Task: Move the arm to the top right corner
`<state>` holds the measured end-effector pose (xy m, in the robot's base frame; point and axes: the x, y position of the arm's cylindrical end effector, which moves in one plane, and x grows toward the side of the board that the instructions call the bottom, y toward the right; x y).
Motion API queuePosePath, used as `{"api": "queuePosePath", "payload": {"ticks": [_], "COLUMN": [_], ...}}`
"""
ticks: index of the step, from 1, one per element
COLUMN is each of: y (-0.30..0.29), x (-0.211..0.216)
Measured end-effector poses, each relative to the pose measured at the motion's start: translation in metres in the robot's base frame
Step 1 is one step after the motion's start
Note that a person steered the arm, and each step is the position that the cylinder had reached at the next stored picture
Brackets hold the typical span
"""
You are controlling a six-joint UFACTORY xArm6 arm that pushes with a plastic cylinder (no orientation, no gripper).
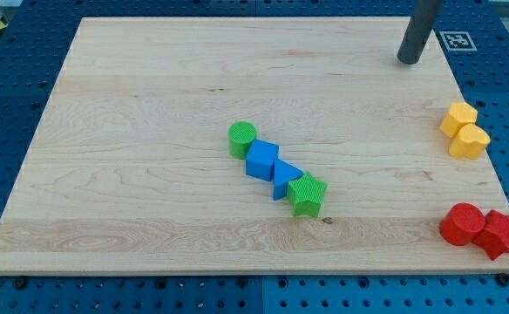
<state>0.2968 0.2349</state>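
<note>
My tip (408,61) rests on the wooden board (150,131) near its top right corner, with the dark rod rising out of the view's top. It touches no block. A yellow pair of blocks (464,129) lies below it at the board's right edge. In the middle, a green cylinder (242,138), a blue cube (261,160), a blue triangular block (285,178) and a green star block (307,194) form a diagonal chain, far to the lower left of the tip.
A red cylinder (461,223) and a red star-like block (500,233) sit at the board's lower right edge. A black-and-white marker tag (457,39) lies on the blue pegboard (10,87) just right of the tip.
</note>
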Motion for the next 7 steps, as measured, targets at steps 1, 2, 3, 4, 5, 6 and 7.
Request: {"api": "queuePosePath", "payload": {"ticks": [1, 2, 3, 4, 5, 6, 7], "y": [0.0, 0.0, 0.0, 0.0, 0.0, 0.0, 0.0], "x": [-0.006, -0.013, -0.018, -0.023, -0.028, -0.035, -0.04]}}
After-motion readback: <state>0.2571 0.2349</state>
